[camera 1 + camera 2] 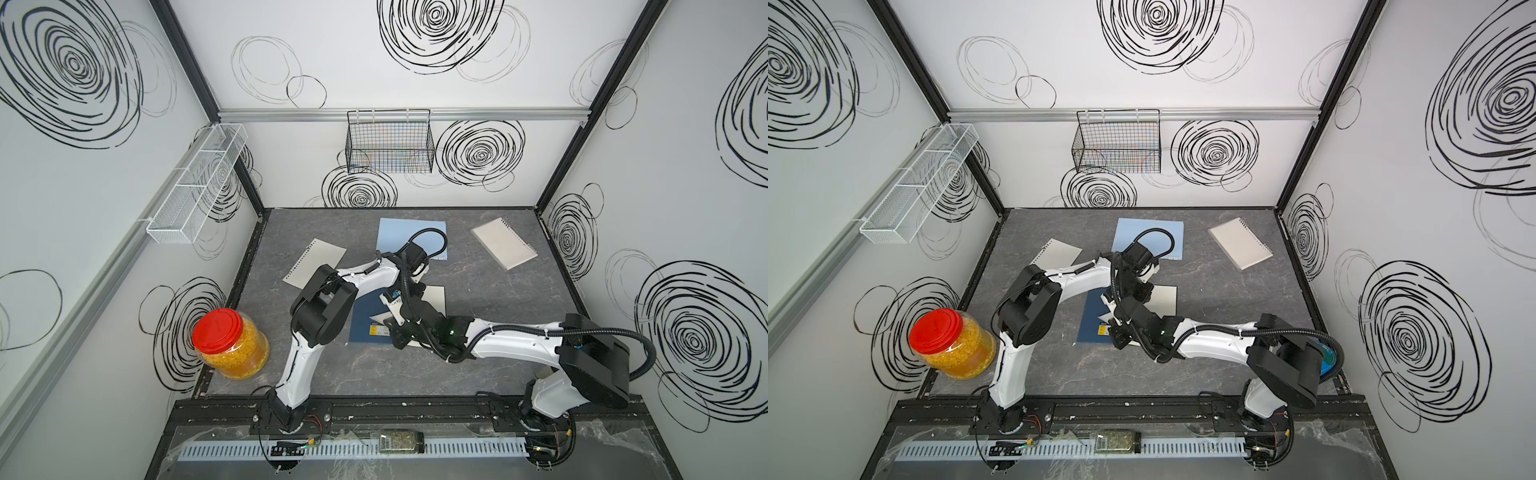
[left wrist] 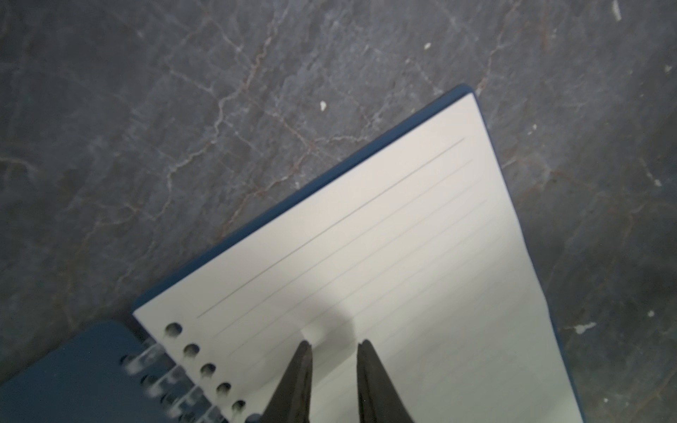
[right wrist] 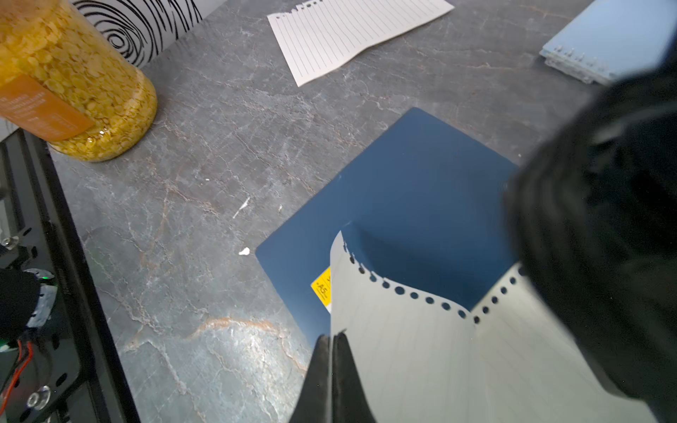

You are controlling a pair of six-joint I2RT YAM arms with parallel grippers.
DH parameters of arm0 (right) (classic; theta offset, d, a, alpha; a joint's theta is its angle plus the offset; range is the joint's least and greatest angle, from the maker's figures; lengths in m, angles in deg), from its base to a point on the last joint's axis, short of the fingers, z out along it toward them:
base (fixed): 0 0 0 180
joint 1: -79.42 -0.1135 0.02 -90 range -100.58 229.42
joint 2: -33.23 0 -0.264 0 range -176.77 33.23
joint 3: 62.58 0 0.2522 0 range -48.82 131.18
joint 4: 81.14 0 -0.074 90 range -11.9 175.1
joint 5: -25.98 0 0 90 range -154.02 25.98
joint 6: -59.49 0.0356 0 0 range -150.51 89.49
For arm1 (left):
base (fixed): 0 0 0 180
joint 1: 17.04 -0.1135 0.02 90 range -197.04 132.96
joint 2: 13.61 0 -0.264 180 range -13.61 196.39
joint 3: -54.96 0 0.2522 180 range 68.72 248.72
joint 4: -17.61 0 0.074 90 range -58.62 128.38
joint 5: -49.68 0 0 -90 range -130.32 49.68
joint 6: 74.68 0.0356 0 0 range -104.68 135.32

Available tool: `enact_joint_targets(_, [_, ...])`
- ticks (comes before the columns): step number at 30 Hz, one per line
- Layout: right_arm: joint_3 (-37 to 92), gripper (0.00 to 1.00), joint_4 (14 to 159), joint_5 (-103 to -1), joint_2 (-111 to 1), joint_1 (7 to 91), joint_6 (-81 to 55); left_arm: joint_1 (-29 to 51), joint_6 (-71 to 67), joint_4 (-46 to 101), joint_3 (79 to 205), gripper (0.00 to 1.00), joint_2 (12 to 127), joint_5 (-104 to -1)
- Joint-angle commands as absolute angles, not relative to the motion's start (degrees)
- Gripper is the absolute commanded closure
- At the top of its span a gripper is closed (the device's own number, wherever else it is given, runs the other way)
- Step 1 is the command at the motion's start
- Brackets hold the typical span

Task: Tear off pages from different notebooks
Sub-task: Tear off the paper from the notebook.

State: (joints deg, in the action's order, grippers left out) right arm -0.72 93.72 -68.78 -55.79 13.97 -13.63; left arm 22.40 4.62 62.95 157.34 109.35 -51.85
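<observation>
One navy notebook (image 1: 365,322) lies open on the table (image 1: 478,374) in a top view. Left wrist: left tool (image 2: 335,342), narrowly parted, hovers over its lined page (image 2: 366,238). Right wrist: right tool (image 3: 332,335) pinches the lifted page (image 3: 403,348), which looks thin, floppy and tear-prone, so it is best held near the holes.

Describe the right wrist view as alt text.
The right gripper is shut on the edge of a lined page with punched holes, bowed over the navy notebook. Beyond lie a loose page, a light-blue notebook and a jar of yellow flakes on the grey table.
</observation>
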Motion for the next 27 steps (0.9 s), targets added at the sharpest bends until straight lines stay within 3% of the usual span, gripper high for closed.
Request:
enact_joint_targets(1, [3.0, 1.00, 96.6, -66.4, -57.2, 9.7, -15.0, 23.1, 5.2, 65.8, 156.5, 0.76, 114.9, -51.7])
enact_joint_targets(6, [7.7, 1.00, 97.8, -66.1, -59.1, -1.0, -17.8, 23.3, 5.2, 65.9, 156.6, 0.78, 117.2, -51.0])
enact_joint_targets(10, [9.4, 1.00, 97.9, -66.5, -59.9, -2.6, -16.3, 23.3, 4.8, 65.3, 156.1, 0.78, 117.1, -50.7])
enact_joint_targets(19, [3.8, 1.00, 101.1, -67.8, -53.9, 3.4, -11.8, 22.4, 4.5, 65.4, 159.1, 0.78, 111.9, -52.3])
enact_joint_targets(27, [-1.4, 1.00, 101.2, -65.1, -45.8, 11.0, -8.0, 15.1, 3.3, 65.9, 168.8, 0.58, 97.6, -53.8])
